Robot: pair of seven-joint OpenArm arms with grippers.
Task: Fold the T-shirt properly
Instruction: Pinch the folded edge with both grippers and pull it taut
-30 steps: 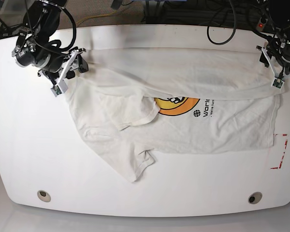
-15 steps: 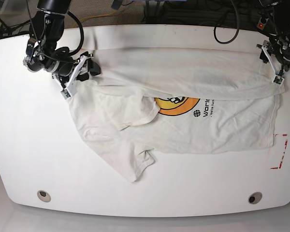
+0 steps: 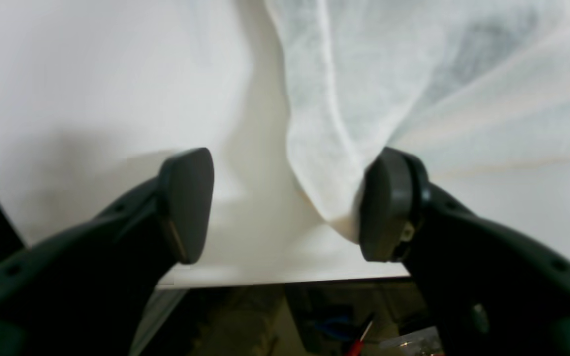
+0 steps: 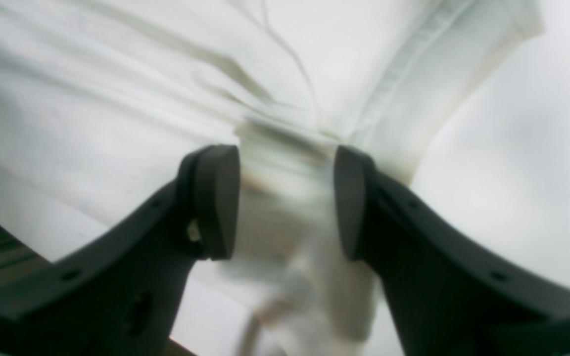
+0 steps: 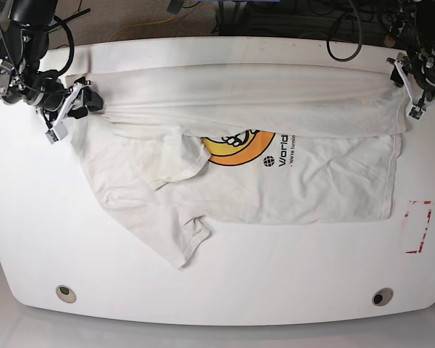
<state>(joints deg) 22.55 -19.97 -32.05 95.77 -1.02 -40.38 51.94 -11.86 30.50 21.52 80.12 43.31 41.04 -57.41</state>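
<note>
The off-white T-shirt point(image 5: 312, 181) lies spread on the white table point(image 5: 29, 217), its far part folded toward me in a long band over the orange print point(image 5: 235, 148). One sleeve point(image 5: 185, 243) points toward the front. At the band's left end in the base view, my right gripper point(image 5: 74, 112) is part open, with cloth point(image 4: 285, 163) between its pads. My left gripper point(image 5: 408, 93) sits at the band's right end. Its jaws stand apart point(image 3: 285, 202), and the shirt's corner point(image 3: 334, 198) touches only the right pad point(image 3: 389, 207).
Red tape marks point(image 5: 420, 225) sit on the table at the right edge. Two round holes point(image 5: 67, 293) point(image 5: 382, 296) lie near the front edge. Cables and dark gear crowd the space behind the table's far edge point(image 5: 225, 40).
My right gripper has moved left in the base view and dragged the shirt with it, so the folded band is stretched straighter and more of the print shows. The left gripper has hardly moved.
</note>
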